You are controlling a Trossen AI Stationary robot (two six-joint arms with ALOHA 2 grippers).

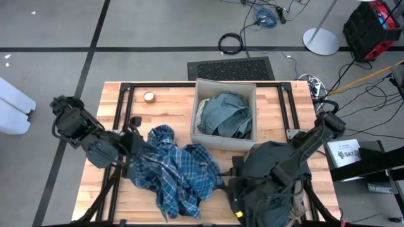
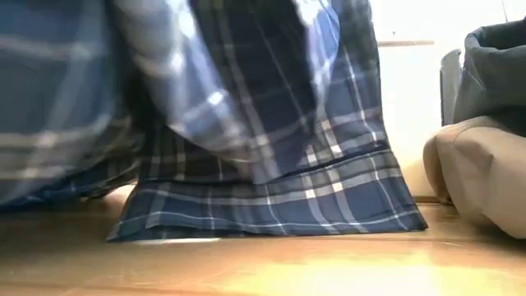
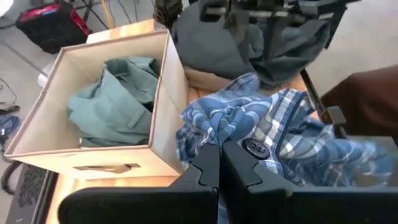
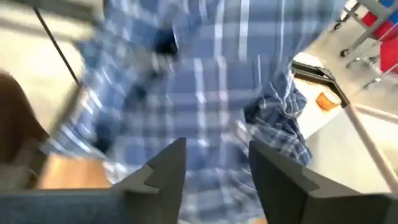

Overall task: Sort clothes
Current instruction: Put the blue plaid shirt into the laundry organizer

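Beside beige fabric box (image 1: 200, 136): blue-and-white plaid shirt (image 1: 177, 169) looked soft, light; best pinched at bunched fold. Left gripper (image 3: 219, 163) closed on plaid cloth; right gripper (image 4: 216, 163) parted, empty.

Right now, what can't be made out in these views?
- High view: right gripper is hard to tell apart from the dark grey-green garment below it.
- Low view: plaid shirt fills most of the frame; neither gripper is visible.
- Right wrist view: motion blur smears the plaid shirt; no fold edges readable.
- Left wrist view: left gripper is shut on the plaid shirt; the cloth between the fingers is hidden.
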